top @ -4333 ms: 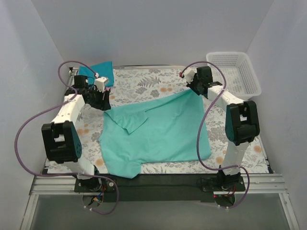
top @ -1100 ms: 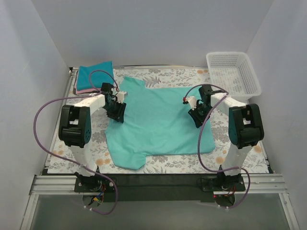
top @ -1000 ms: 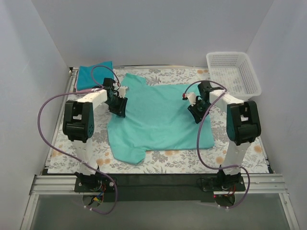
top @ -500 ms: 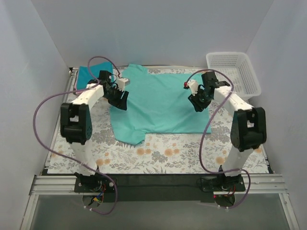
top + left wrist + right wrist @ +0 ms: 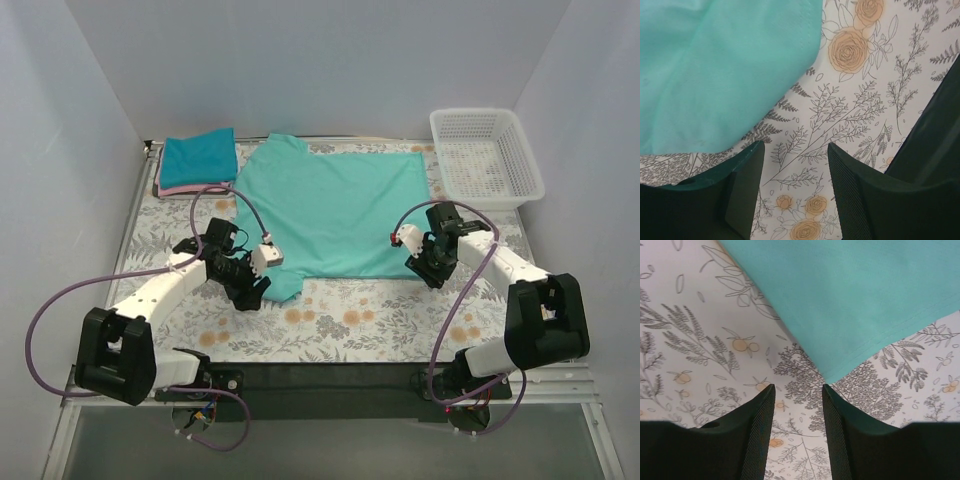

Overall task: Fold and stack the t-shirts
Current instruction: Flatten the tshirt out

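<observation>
A sea-green t-shirt [image 5: 330,205] lies spread flat across the back middle of the table. At the back left a folded darker teal-blue t-shirt [image 5: 198,158] rests on a pink t-shirt [image 5: 186,188], of which only an edge shows. My left gripper [image 5: 254,292] is open just off the sea-green shirt's near left sleeve. In the left wrist view the left gripper [image 5: 795,165] has only tablecloth between its fingers, with the shirt [image 5: 725,65] ahead. My right gripper [image 5: 432,272] is open at the near right corner. The right wrist view shows the right gripper [image 5: 797,400] empty, just short of the shirt's corner [image 5: 835,372].
A white mesh basket [image 5: 487,155] stands at the back right. The floral tablecloth [image 5: 350,320] covers the table. Purple cables loop from both arms. Grey walls close in the left, back and right sides.
The sea-green shirt was dragged toward the back and now lies flat. Both grippers have let go and drawn back to its near edge, the left opening wider.
</observation>
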You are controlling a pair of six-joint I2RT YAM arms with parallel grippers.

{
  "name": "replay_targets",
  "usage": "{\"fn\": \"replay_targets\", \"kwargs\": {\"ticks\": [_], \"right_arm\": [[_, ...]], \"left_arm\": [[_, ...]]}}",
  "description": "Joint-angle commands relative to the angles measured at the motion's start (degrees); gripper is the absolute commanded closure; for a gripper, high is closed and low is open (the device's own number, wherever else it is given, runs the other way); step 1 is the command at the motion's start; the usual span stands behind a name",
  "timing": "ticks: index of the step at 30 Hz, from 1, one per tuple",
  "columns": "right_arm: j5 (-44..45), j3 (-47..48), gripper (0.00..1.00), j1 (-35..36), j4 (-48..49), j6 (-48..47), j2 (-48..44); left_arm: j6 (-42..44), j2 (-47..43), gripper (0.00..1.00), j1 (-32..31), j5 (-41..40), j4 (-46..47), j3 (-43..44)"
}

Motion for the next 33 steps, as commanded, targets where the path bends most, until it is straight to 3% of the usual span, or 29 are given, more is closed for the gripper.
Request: {"fn": "replay_targets", "kwargs": {"ticks": [1,9,12,15,16,18,21,26,31,33], "right_arm": [[5.73,-1.1,0.57,-0.13,7.52,-1.88,-0.29],[7.51,-2.43,0.58,0.22,12.36,-2.68,3.23],[7.33,-3.39,0.62,0.48,13.15,-3.38,4.37],[7.77,-4.1,0.75,0.39,14.39,-3.82,6.39],[8.03,-4.01,0.87,0.48,14.56,-3.91,6.92],[8.3,-3.57,0.98,0.48,14.56,-3.99,7.28],[8.3,-3.04,0.99,0.48,13.86,-4.61,5.52],[6.98,-1.2,0.99,-0.13,12.1,-5.66,3.32],[5.75,2.14,0.99,-0.31,10.7,-5.66,5.6],[5.57,3.46,0.99,-0.4,10.43,-5.75,7.18]], "left_arm": [[2.23,-0.55,0.49,-2.11,-2.44,5.53,-1.81],[2.93,3.05,0.49,-5.36,-7.71,16.07,-5.59],[2.76,5.51,0.5,-6.33,-8.16,19.15,-6.03],[2.41,8.15,0.56,-7.83,-9.21,21.79,-6.74],[2.49,8.67,0.61,-8.18,-9.3,21.71,-6.48],[3.1,9.73,0.84,-8.62,-9.39,18.3,-5.34],[3.9,8.6,1.0,-8.53,-8.6,8.29,-0.86],[6.71,9.19,1.0,-3.44,1.15,-7.87,13.16],[5.75,30.26,1.0,1.47,6.96,-15.37,29.62],[4.09,35.9,0.82,2.62,7.31,-16.44,37.07]]}}
